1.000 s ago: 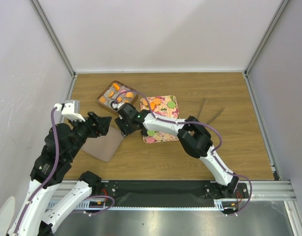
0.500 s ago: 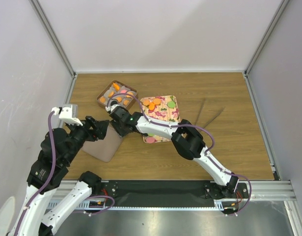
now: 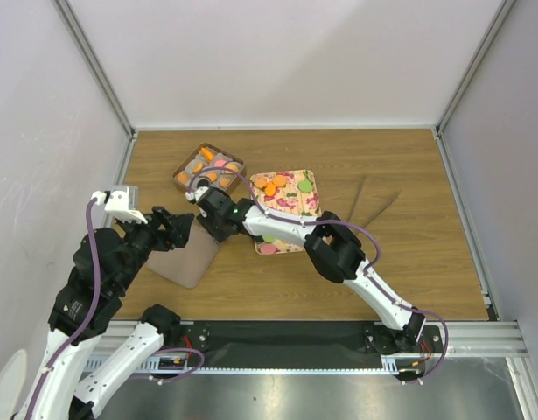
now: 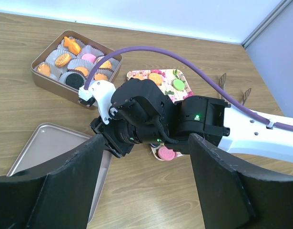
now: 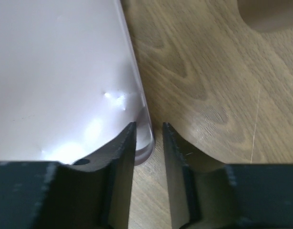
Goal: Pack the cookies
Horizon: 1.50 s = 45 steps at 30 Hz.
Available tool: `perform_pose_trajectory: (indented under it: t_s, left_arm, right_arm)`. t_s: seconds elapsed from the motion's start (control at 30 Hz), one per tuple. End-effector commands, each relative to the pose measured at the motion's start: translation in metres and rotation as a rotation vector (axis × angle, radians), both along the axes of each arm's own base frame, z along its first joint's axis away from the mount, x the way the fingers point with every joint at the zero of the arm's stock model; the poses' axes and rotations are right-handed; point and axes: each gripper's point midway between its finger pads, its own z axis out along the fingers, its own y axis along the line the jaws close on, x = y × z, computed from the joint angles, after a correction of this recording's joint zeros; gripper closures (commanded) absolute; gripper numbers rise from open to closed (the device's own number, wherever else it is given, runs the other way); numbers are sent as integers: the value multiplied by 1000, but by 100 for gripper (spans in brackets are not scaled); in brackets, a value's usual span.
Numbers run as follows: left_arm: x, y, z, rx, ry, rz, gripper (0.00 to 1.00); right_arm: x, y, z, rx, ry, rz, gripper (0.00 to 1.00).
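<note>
Orange, pink and black cookies [image 4: 63,59] lie in paper cups in the brown box [image 3: 178,175]. More cookies [image 3: 273,184], orange, green and pink, sit on the floral tray [image 3: 290,207]; a pink one [image 4: 165,154] shows at its near end. The flat brown lid [image 3: 185,258] lies left of the tray. My right gripper [image 5: 148,126] straddles the rim of the lid's corner [image 5: 142,107]: one finger is over the lid's inside, the other outside over the wood, and a gap remains beside the rim. My left gripper [image 4: 147,140] hovers wide open and empty, above the wood just left of the right wrist.
Two thin dark sticks [image 3: 373,206] lie on the wood right of the tray. The right arm [image 3: 338,249] stretches across the table's middle. Grey walls close in the left, back and right sides.
The right gripper is still at the lid's corner and its jaws have narrowed around the rim. The left gripper has drawn back slightly toward the left.
</note>
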Motion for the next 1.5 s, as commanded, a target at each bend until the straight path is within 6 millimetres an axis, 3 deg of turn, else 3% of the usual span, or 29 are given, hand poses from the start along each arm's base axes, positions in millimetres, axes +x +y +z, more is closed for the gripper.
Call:
perform_pose_trajectory:
  t_s: [0.0,0.27,0.43,0.53,0.63,0.67,0.77,0.97,1.0,1.1,1.43,1.47]
  left_arm:
    - [3,3,4,1,-21,20,22]
    - [6,5,11,-11,-34,39,22]
    - [6,8,17,-23,-51,60,21]
    - [6,9,21,-30,-57,62,21]
    - [4,11,27,-37,-68,73,21]
    - [4,13,28,-37,-72,77,20]
    - [4,12,31,-46,-78,78,20]
    - [11,2,24,-59,-60,50,17]
    - [13,0,21,-64,-49,45,17]
    - [19,-8,18,-74,-28,30,17]
    - [48,-39,4,-122,78,-58,19]
    - [45,-50,3,-149,97,-131,20]
  right_arm:
    - [-1,11,6,36,-28,75,67]
    - [4,-2,5,-21,-62,57,84]
    - [4,-4,22,4,-67,32,100]
    - [4,-8,32,18,-62,15,100]
    - [7,-17,50,31,-76,-18,100]
    - [8,-20,68,57,-90,-25,100]
    - [8,-32,79,88,-81,-47,100]
    - [6,-65,113,127,-85,-118,100]
    - [6,-70,126,147,-97,-129,100]
    - [9,-91,130,159,-81,-195,100]
    - [28,-182,177,306,-68,-447,100]
    - [27,-189,188,329,-88,-462,100]
